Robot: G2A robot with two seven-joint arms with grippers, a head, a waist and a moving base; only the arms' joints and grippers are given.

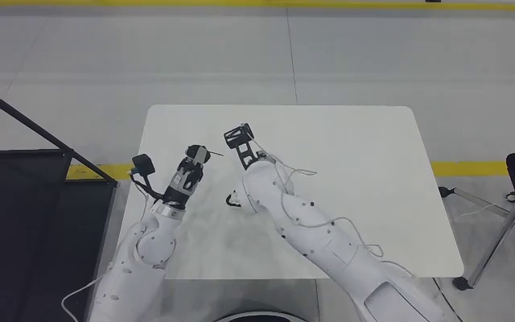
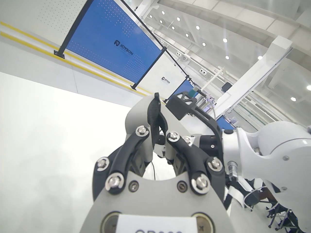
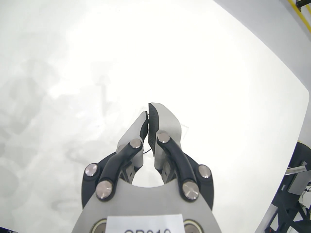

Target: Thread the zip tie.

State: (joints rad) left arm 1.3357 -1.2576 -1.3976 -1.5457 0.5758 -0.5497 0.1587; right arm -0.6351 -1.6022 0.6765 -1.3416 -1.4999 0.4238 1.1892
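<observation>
Pinching together, the left gripper's (image 2: 155,104) fingers clamp the zip tie (image 1: 209,150), a thin dark strand jutting from their tips above the left half of the table (image 1: 362,161). The right gripper's (image 3: 148,115) fingers are pressed together too. A dark sliver shows between their bases, but I cannot tell whether they grip it.

From my console I see the white table (image 1: 362,161) with rounded corners standing on a grey floor (image 1: 241,56); a yellow floor line (image 1: 475,168) runs behind it, level with its middle; a black fabric screen (image 1: 40,217) stands just off the table's left edge; a metal stand leg (image 1: 483,258) sits on the floor to the right. Across the hall (seen from the left wrist) stand blue partition panels (image 2: 114,44) in black frames, beside a white perforated panel (image 2: 48,5); round ceiling lights (image 2: 225,40) glow among white beams (image 2: 267,59).
</observation>
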